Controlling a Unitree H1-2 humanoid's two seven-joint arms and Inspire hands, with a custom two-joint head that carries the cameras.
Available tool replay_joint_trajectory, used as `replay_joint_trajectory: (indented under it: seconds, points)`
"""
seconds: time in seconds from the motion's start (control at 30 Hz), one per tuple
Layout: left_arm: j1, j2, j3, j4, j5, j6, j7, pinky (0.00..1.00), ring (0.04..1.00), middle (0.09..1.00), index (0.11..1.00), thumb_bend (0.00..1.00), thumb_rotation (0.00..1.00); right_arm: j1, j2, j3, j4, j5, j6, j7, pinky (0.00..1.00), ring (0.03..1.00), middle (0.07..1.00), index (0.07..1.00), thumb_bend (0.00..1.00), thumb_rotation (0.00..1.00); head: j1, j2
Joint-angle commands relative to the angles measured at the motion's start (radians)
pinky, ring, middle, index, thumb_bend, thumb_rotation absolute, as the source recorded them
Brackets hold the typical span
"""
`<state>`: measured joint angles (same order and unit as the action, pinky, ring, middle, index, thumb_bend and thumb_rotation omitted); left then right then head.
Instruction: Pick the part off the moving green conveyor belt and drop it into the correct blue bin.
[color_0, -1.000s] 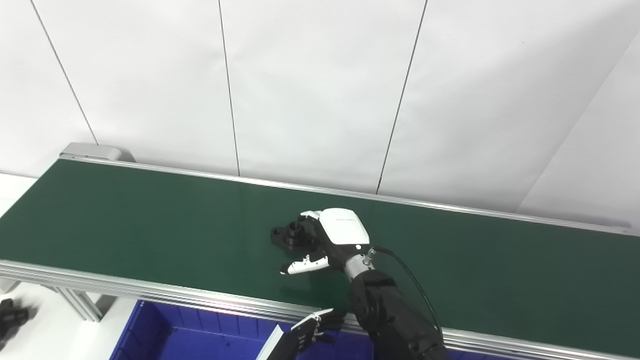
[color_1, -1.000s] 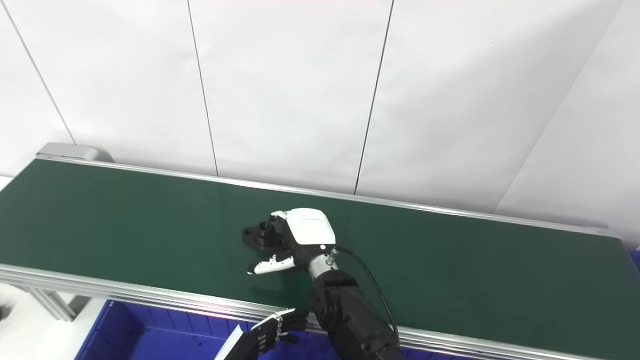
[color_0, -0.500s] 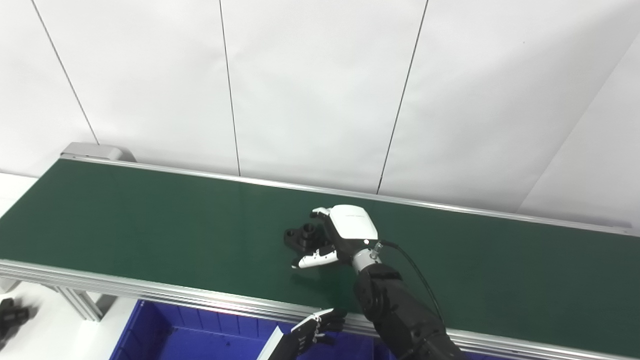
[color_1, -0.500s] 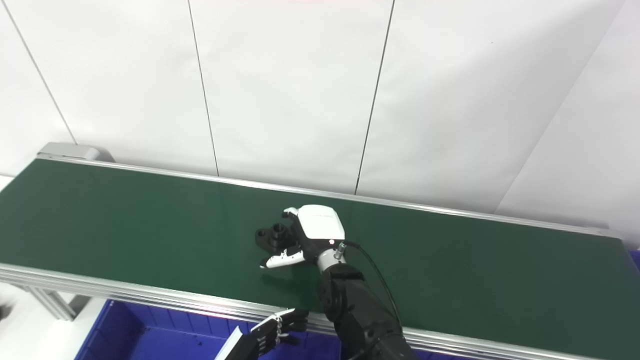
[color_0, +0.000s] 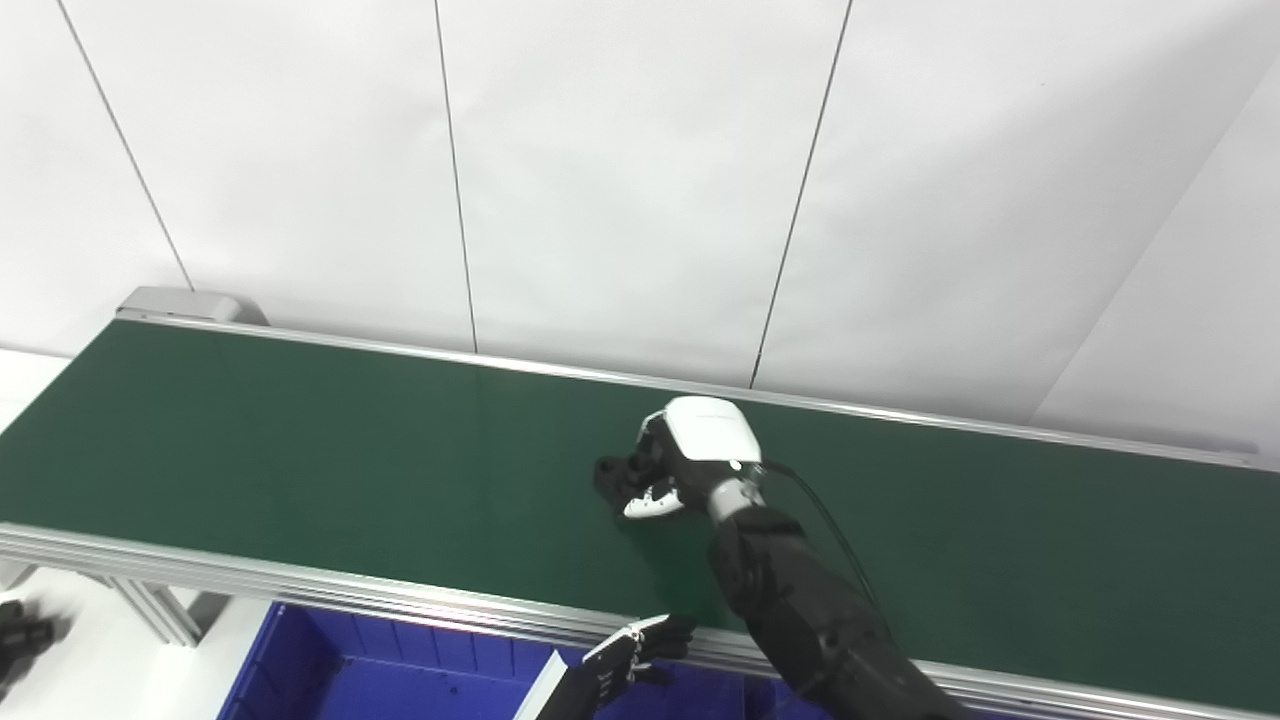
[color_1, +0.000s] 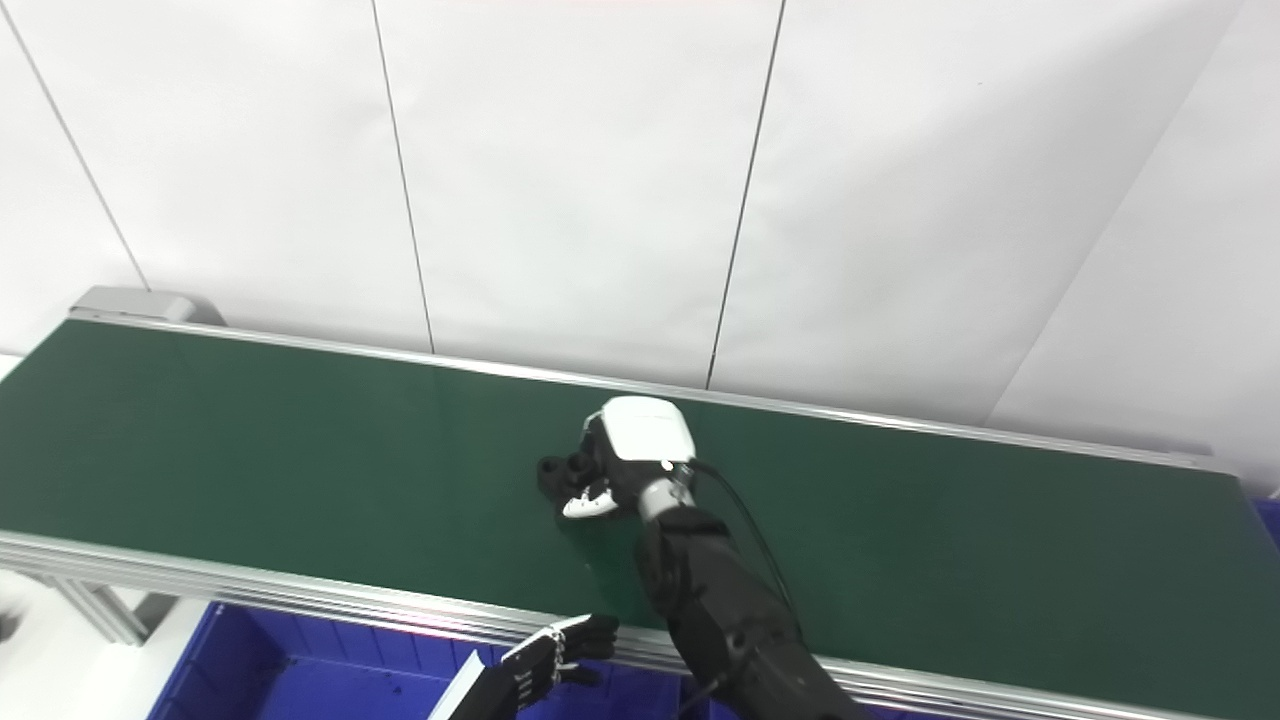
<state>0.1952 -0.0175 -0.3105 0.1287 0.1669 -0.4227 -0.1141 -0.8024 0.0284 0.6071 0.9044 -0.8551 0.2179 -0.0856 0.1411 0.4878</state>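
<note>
A black flanged part (color_0: 611, 472) lies on the green conveyor belt (color_0: 300, 440), near its middle. My right hand (color_0: 690, 455), with a white back and black fingers, reaches over the belt from the near side. Its fingers wrap the part from above and its white-tipped thumb (color_0: 648, 502) presses in from the near side, so it is shut on the part. Most of the part is hidden under the hand. My left hand (color_0: 625, 660) hangs low at the bottom edge, below the belt's front rail and above a blue bin (color_0: 380, 670), holding nothing with its fingers loosely apart.
An aluminium rail (color_0: 300, 580) runs along the belt's near edge, with frame legs (color_0: 160, 615) at the lower left. A white panelled wall stands right behind the belt. A blurred dark object (color_0: 18, 640) sits at the far lower left. A sliver of blue (color_1: 1272, 520) shows at the right edge.
The part rode the belt to the right and my right hand followed it. The thumb, stretched out before, has closed against the part. The left hand has stayed put.
</note>
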Motion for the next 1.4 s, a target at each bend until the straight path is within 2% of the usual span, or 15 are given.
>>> replay_joint_trajectory:
  seconds: [0.0, 0.13, 0.17, 0.23, 0.3, 0.47, 0.6, 0.63, 0.7, 0.77, 0.83, 0.97, 1.13, 1.3, 1.37]
  points:
    - [0.002, -0.008, -0.003, -0.027, 0.005, -0.011, 0.006, 0.73, 0.809, 0.833, 0.816, 0.83, 0.66, -0.008, 0.001, 0.036, -0.005, -0.023, 0.114, 0.153, 0.16, 0.246, 0.469, 0.491, 0.53, 0.0, -0.003, 0.009]
    - [0.006, -0.005, -0.002, -0.043, -0.002, 0.007, -0.001, 0.74, 0.814, 0.84, 0.821, 0.83, 0.66, -0.017, -0.017, 0.085, -0.049, -0.033, 0.186, 0.298, 0.18, 0.252, 0.473, 0.494, 0.53, 0.0, -0.01, 0.014]
    - [0.006, -0.003, -0.002, -0.045, -0.001, 0.01, -0.002, 0.73, 0.815, 0.844, 0.822, 0.83, 0.67, -0.017, -0.024, 0.095, -0.063, -0.032, 0.198, 0.335, 0.2, 0.281, 0.475, 0.624, 0.54, 0.0, -0.014, 0.016]
    - [0.006, -0.001, -0.002, -0.048, 0.001, 0.015, -0.003, 0.73, 0.816, 0.846, 0.823, 0.83, 0.67, -0.018, -0.035, 0.11, -0.084, -0.029, 0.214, 0.389, 0.21, 0.296, 0.476, 0.705, 0.55, 0.0, -0.016, 0.017]
    - [0.007, 0.001, -0.002, -0.051, 0.0, 0.022, -0.005, 0.74, 0.82, 0.846, 0.825, 0.83, 0.68, -0.019, -0.044, 0.122, -0.096, -0.029, 0.219, 0.423, 0.18, 0.255, 0.473, 0.76, 0.55, 0.0, -0.017, 0.019]
    - [0.007, 0.002, -0.001, -0.054, -0.008, 0.021, -0.01, 0.74, 0.822, 0.848, 0.825, 0.83, 0.67, -0.014, -0.064, 0.119, -0.128, -0.018, 0.221, 0.454, 0.23, 0.316, 0.478, 0.786, 0.55, 0.0, -0.02, 0.023]
    - [0.004, 0.003, -0.002, -0.05, -0.005, 0.015, -0.009, 0.75, 0.821, 0.846, 0.826, 0.81, 0.67, -0.002, -0.079, 0.098, -0.191, -0.003, 0.225, 0.462, 0.22, 0.301, 0.476, 0.773, 0.55, 0.0, -0.025, 0.024]
    - [0.003, 0.003, -0.002, -0.049, -0.003, 0.015, -0.009, 0.75, 0.82, 0.848, 0.827, 0.81, 0.67, 0.003, -0.083, 0.089, -0.211, 0.004, 0.223, 0.46, 0.18, 0.252, 0.472, 0.76, 0.55, 0.0, -0.025, 0.024]
    - [0.003, 0.003, -0.002, -0.051, 0.003, 0.015, -0.007, 0.74, 0.821, 0.85, 0.829, 0.81, 0.68, 0.027, -0.098, 0.06, -0.285, 0.018, 0.215, 0.441, 0.19, 0.269, 0.473, 0.711, 0.56, 0.0, -0.032, 0.028]
    - [0.004, 0.004, -0.001, -0.053, 0.005, 0.014, -0.006, 0.74, 0.818, 0.848, 0.831, 0.81, 0.68, 0.053, -0.116, 0.033, -0.368, 0.03, 0.203, 0.425, 0.19, 0.271, 0.474, 0.537, 0.53, 0.0, -0.042, 0.031]
    - [0.005, 0.007, 0.001, -0.059, 0.008, 0.02, -0.006, 0.75, 0.821, 0.847, 0.832, 0.82, 0.69, 0.071, -0.134, 0.02, -0.446, 0.03, 0.202, 0.428, 0.19, 0.266, 0.473, 0.502, 0.53, 0.0, -0.058, 0.035]
    - [0.008, 0.015, 0.004, -0.074, 0.024, 0.027, -0.004, 0.78, 0.837, 0.852, 0.838, 0.81, 0.7, 0.104, -0.159, -0.007, -0.591, 0.016, 0.217, 0.421, 0.15, 0.219, 0.47, 0.49, 0.53, 0.0, -0.078, 0.039]
    - [0.007, 0.024, 0.012, -0.078, 0.026, 0.019, -0.003, 0.76, 0.831, 0.852, 0.838, 0.78, 0.73, 0.143, -0.194, -0.046, -0.756, 0.0, 0.22, 0.421, 0.17, 0.239, 0.471, 0.49, 0.53, 0.0, -0.099, 0.044]
    - [0.011, 0.038, 0.015, -0.088, 0.017, 0.028, -0.01, 0.78, 0.844, 0.864, 0.847, 0.78, 0.75, 0.167, -0.215, -0.076, -0.895, -0.037, 0.246, 0.468, 0.21, 0.293, 0.476, 0.489, 0.52, 0.01, -0.135, 0.055]
    - [0.008, 0.044, 0.017, -0.08, 0.005, 0.012, -0.012, 0.78, 0.837, 0.86, 0.85, 0.76, 0.76, 0.18, -0.216, -0.092, -0.942, -0.056, 0.25, 0.487, 0.21, 0.291, 0.412, 0.516, 0.52, 0.01, -0.145, 0.059]
